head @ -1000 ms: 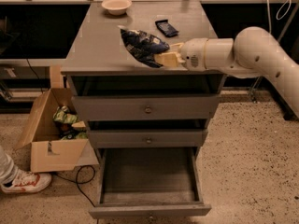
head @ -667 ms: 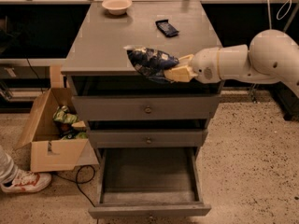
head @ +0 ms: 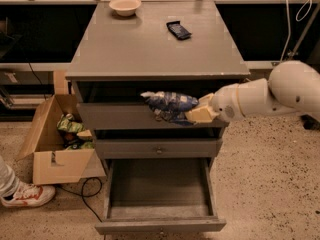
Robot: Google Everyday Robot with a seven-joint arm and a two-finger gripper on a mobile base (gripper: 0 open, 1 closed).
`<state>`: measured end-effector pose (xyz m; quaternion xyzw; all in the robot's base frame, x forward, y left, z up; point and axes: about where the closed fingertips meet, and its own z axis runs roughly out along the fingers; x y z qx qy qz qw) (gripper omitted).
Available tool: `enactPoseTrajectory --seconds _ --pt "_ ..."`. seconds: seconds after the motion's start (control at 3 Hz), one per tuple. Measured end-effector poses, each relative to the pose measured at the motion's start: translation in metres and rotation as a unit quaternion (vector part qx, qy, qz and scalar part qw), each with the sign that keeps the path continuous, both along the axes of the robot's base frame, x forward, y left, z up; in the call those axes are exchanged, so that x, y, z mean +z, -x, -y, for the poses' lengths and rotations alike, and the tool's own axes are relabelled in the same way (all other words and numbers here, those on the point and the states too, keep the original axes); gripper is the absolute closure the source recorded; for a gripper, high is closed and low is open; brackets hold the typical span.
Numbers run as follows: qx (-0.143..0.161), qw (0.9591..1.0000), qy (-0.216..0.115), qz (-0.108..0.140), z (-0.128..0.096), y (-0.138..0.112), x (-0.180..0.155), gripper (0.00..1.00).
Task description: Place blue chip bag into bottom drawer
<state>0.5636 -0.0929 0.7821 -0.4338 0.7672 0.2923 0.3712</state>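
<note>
With its jaws clenched on the right end of the blue chip bag, the robot's gripper hangs in front of the top drawer. The bag juts leftward in the air, just below the counter edge and well above the open bottom drawer. The carry appears to be the step in hand, about midway through the task. The next move likely calls for lowering the bag past the shut middle drawer and out over the tray before the jaws let go. A cream bowl and a small dark packet sit on the counter. A cardboard box holding green snack bags stands at left.
</note>
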Motion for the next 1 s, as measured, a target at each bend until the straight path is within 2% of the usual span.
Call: enactPoseTrajectory --seconds 0.33,0.67,1.0 --pt "-0.013 0.9988 0.006 -0.046 -0.002 0.010 -0.055 1.00" --pt "-0.011 0.9987 0.007 -0.048 -0.003 0.010 -0.057 1.00" --pt "-0.003 0.9972 0.033 -0.067 0.004 0.015 -0.111 1.00"
